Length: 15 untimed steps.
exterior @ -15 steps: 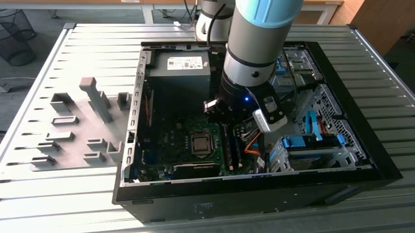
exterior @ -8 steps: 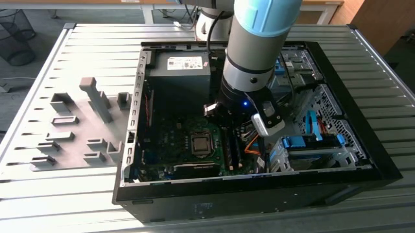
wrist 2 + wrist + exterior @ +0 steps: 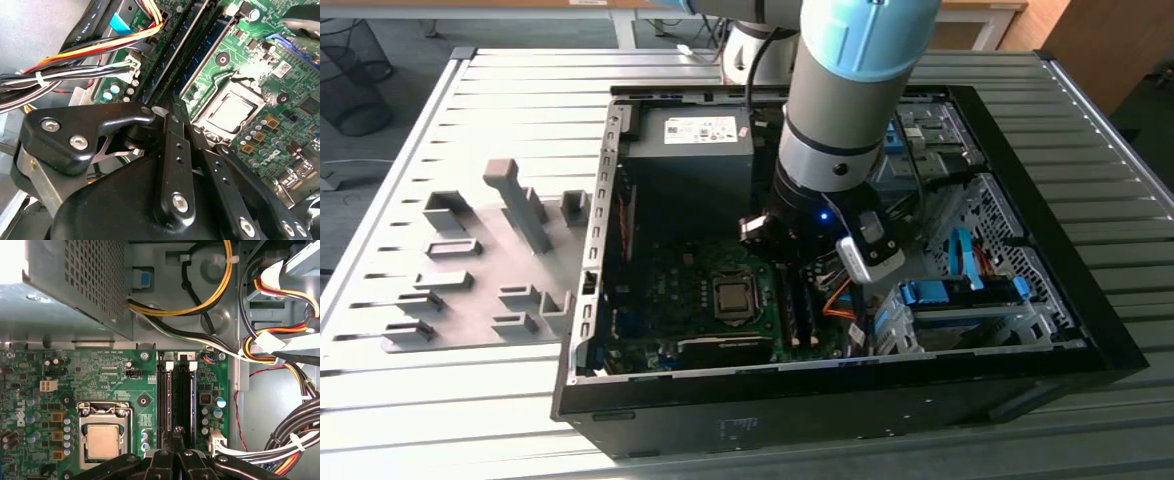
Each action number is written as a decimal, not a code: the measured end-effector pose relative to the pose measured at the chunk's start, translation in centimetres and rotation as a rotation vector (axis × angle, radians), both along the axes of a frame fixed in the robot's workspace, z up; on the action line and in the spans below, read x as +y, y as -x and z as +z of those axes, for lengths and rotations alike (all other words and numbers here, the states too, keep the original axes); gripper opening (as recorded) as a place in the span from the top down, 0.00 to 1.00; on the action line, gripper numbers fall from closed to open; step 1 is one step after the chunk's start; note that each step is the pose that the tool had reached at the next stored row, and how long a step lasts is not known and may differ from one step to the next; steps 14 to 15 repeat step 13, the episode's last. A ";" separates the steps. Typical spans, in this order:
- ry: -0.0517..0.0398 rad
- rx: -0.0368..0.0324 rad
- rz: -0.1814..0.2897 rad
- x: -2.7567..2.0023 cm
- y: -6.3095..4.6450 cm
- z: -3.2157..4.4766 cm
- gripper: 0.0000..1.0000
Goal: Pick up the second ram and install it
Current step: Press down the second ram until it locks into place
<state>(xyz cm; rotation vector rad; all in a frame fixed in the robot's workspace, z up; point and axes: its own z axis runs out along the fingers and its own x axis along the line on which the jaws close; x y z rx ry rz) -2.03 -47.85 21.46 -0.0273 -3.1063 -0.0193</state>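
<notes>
Black gripper links crowd both wrist views, the jaws drawn together to a narrow tip with no gap visible. The tip stands right over the memory slots, at three o'clock from the socket in the exterior view. The ram seems to stand edge-on in a slot there, but the tip does not grip it, and I cannot tell whether it bears on it. This looks like the seating step, late in the task. Finishing would need a straight, even downward push until the white end latches close.
</notes>
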 end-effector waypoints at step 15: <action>-0.0078 -0.0005 0.000 -0.01 0.0 2.25 0.90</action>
